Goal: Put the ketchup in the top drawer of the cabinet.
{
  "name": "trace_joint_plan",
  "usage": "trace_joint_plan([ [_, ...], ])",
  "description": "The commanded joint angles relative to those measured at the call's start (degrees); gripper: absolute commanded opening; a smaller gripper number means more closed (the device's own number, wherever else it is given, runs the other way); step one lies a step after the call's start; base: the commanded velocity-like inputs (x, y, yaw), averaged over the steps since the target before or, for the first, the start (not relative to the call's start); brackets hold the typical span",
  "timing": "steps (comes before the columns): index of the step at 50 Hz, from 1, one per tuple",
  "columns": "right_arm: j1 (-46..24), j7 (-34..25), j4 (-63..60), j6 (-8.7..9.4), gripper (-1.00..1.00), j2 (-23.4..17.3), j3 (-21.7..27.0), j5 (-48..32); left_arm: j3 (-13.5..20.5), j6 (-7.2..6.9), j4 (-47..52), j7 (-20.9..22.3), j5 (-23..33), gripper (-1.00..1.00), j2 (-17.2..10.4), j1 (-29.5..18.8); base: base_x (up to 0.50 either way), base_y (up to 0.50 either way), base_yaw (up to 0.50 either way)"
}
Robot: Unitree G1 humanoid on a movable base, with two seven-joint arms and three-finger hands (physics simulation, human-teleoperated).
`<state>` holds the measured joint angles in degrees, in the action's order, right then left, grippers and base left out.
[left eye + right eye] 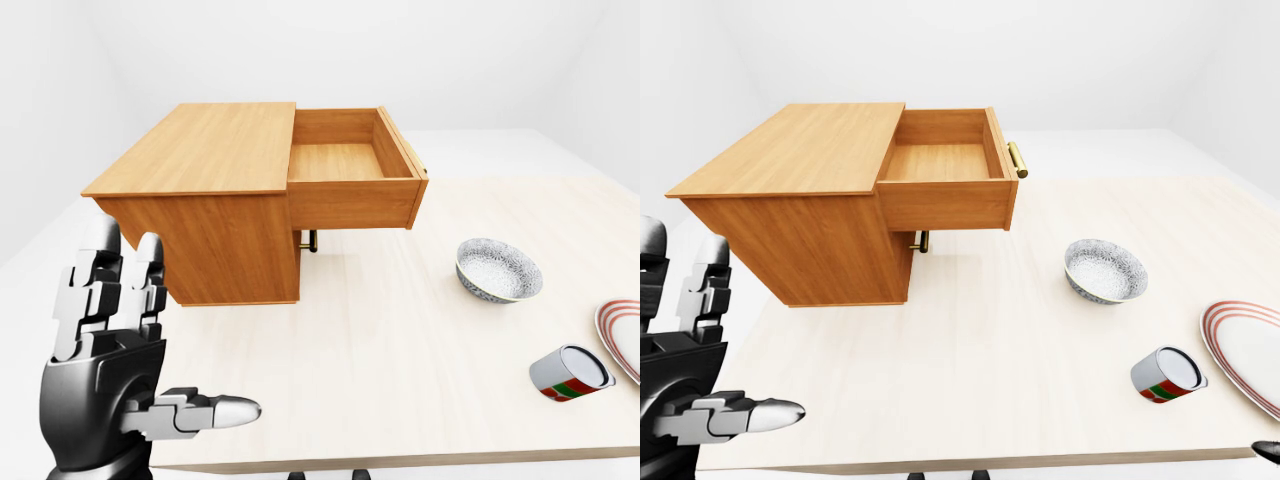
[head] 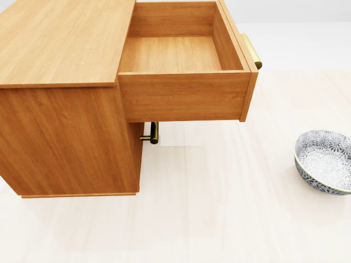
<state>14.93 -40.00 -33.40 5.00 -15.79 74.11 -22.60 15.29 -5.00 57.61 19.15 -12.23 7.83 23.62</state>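
The wooden cabinet stands on the table at the left of the left-eye view. Its top drawer is pulled out to the right and shows an empty wooden floor. A small red, green and white container, possibly the ketchup, stands upright at the right, next to a plate. My left hand is raised at the lower left with fingers spread, open and empty, apart from the cabinet. Only a dark tip of my right hand shows at the bottom right of the right-eye view.
A patterned bowl sits on the light table right of the cabinet. A red-rimmed plate lies at the right edge. A brass handle of the lower drawer shows under the open drawer. The table's near edge runs along the bottom.
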Motion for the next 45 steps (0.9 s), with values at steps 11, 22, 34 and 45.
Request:
trace_joint_plan([
  [11,-1.56,0.0,7.61,0.0,1.0,-1.58,-9.15,-4.75,-0.83,0.0,-0.42,-0.2,0.33,1.0,-0.21,0.48,0.0,0.0,0.0],
  [22,-0.96,0.0,15.12,0.0,1.0,-0.75,-12.19,-4.85,-0.96,0.0,-1.19,-0.51,0.43,1.0,-0.59,0.09,0.0,0.0,0.0],
  [34,-1.83,0.0,22.59,0.0,1.0,-4.25,-14.98,-4.3,-0.22,0.0,0.26,0.09,-0.19,1.0,-0.09,0.63,0.0,0.0,0.0],
  [45,-2.23,0.0,27.14,0.0,1.0,-5.65,-16.95,-4.5,-0.18,0.0,0.07,0.21,0.04,1.0,0.07,0.32,0.0,0.0,0.0],
])
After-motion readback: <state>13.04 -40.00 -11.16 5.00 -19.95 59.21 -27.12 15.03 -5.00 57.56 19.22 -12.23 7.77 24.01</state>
